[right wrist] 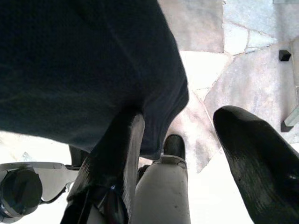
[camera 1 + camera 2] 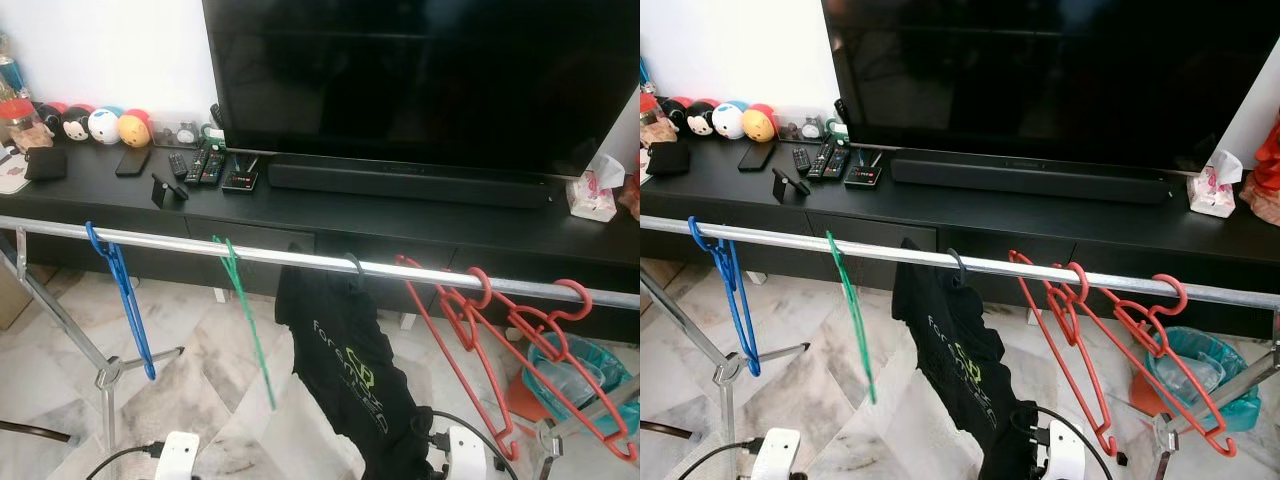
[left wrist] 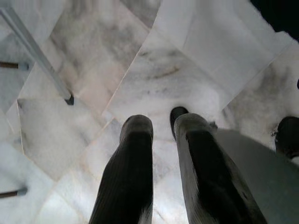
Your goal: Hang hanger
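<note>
Left eye view: the hanger [image 2: 352, 263] carrying a black shirt [image 2: 350, 370] hangs on the rail [image 2: 200, 243] at centre frame; the right hand [image 2: 462, 452] sits at lower right, beside the lower part of the shirt. Left wrist view: left hand [image 3: 161, 128], fingers slightly apart, over marble floor [image 3: 154, 70]. Right wrist view: right hand's fingers spread wide, shirt fabric draped against one finger [image 1: 117, 154].

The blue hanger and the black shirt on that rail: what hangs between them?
One green hanger hangs on the rail between the blue hanger and the black shirt, seen in both eye views.
</note>
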Controlling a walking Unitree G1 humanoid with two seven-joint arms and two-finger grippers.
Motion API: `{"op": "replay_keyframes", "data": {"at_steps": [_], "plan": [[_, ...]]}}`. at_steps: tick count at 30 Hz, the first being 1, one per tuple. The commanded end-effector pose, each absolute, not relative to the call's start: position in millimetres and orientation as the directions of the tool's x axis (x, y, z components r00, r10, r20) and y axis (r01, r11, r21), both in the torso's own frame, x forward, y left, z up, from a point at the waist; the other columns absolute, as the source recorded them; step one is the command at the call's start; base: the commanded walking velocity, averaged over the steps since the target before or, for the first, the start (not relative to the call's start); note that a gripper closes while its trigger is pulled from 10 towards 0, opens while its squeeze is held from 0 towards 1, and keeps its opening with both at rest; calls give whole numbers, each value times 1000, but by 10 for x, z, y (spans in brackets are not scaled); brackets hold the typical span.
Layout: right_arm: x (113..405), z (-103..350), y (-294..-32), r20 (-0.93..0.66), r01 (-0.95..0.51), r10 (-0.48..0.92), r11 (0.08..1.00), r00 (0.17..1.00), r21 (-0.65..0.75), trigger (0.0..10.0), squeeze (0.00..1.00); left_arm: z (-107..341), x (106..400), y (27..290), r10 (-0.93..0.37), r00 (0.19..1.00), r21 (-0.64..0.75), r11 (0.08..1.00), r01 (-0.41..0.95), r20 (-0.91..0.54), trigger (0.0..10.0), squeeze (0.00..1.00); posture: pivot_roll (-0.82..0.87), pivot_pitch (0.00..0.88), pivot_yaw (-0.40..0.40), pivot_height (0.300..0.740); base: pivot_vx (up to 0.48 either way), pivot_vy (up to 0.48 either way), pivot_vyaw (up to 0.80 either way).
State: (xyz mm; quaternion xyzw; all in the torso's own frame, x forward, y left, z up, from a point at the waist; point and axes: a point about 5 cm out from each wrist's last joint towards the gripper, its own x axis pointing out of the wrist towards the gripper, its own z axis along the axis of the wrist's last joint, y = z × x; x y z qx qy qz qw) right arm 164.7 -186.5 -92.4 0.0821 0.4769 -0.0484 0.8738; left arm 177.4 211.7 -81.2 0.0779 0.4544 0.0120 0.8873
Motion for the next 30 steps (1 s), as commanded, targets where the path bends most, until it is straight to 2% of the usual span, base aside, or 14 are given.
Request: {"op": "replay_keyframes", "data": {"at_steps": [1, 16, 30], "plan": [[1613, -935, -1880, -842, 175, -15, 980, 539, 95, 10000, 0, -835, 1739, 2110, 96, 572, 161, 985, 65, -815, 10000, 0, 4, 0, -13, 740, 0, 0, 0], [1595, -945, -1863, -844, 182, -19, 979, 536, 93, 10000, 0, -887, 1641, 2085, 91, 545, 164, 983, 87, -834, 10000, 0, 12, 0, -8, 740, 0, 0, 0], [1619, -933, -1871, -837, 181, -21, 979, 546, 94, 10000, 0, -891, 1658, 2027, 72, 546, 146, 985, 92, -835, 10000, 0, 12, 0, -8, 740, -286, 0, 0]]}}
